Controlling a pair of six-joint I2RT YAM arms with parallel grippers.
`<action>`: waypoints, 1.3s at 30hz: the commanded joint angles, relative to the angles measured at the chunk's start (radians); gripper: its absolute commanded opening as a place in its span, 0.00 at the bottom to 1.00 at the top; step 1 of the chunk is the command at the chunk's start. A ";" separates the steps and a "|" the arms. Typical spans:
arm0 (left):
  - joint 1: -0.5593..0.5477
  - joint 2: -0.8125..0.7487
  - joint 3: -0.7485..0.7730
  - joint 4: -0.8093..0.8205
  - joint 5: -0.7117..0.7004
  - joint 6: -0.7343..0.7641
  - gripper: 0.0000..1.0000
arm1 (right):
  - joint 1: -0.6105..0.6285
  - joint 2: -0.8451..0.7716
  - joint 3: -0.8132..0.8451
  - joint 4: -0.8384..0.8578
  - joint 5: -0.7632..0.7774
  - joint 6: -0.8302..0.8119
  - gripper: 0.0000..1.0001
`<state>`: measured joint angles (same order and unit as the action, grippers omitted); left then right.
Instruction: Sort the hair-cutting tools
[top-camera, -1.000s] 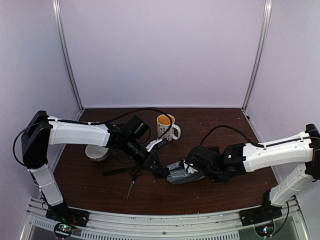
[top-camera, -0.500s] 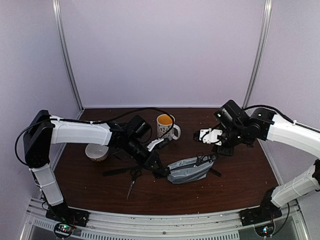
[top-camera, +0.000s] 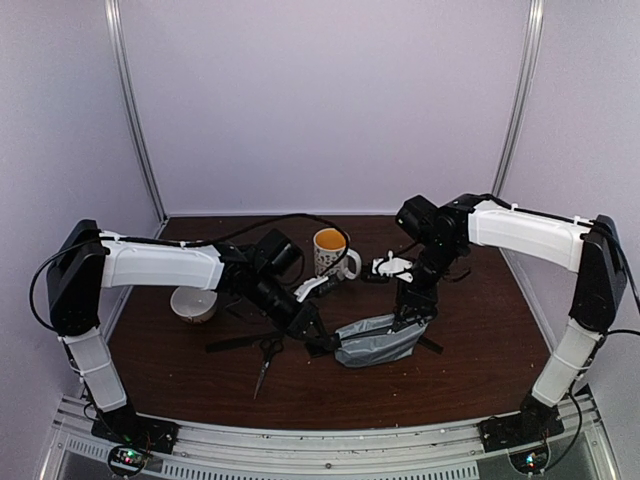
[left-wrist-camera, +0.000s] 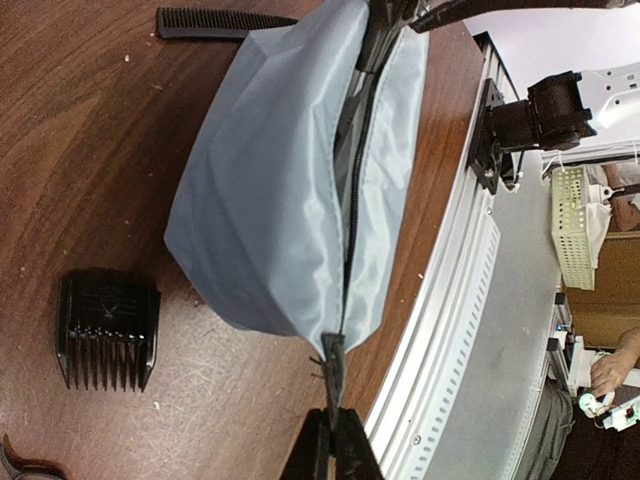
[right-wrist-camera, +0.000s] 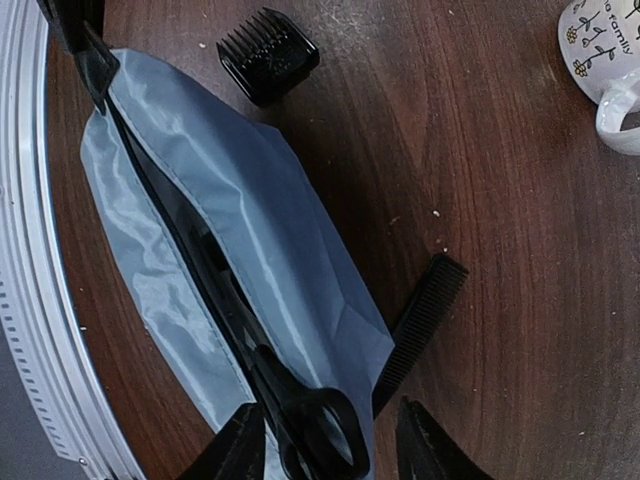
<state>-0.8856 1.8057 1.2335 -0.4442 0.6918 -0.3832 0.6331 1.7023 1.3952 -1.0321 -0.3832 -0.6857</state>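
The grey zip pouch (top-camera: 378, 341) lies open on the table. My left gripper (left-wrist-camera: 333, 445) is shut on its zip tab (left-wrist-camera: 333, 368) at the left end. One pair of black-handled scissors (right-wrist-camera: 310, 425) sticks out of the pouch's right end. My right gripper (right-wrist-camera: 330, 455) hangs open above those handles, a finger on each side and apart from them. A black comb (right-wrist-camera: 420, 330) lies partly under the pouch. The small black block (right-wrist-camera: 268, 52) sits beside the pouch. A second pair of scissors (top-camera: 267, 360) and a second comb (top-camera: 236, 343) lie to the left. The silvery-black tool is not visible.
A patterned mug (top-camera: 331, 251) stands behind the pouch and a white bowl (top-camera: 193, 304) at the left under my left arm. The table's front edge and metal rail (left-wrist-camera: 450, 300) run close to the pouch.
My right arm has risen from low at the pouch, swung up and back, and now hangs over the pouch's right end. My left gripper and the pouch have stayed put.
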 joint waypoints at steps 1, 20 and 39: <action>-0.003 0.007 0.026 0.024 0.003 0.019 0.03 | -0.015 0.033 0.072 -0.069 -0.084 -0.020 0.42; -0.003 0.013 0.018 0.019 0.004 0.035 0.03 | -0.027 -0.060 -0.003 -0.089 -0.148 -0.087 0.00; 0.048 0.074 0.025 0.043 0.242 0.009 0.00 | 0.084 -0.321 -0.331 0.317 -0.068 -0.195 0.00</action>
<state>-0.8440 1.8599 1.2331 -0.4095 0.8574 -0.3969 0.6991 1.4311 1.0878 -0.8101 -0.4965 -0.8291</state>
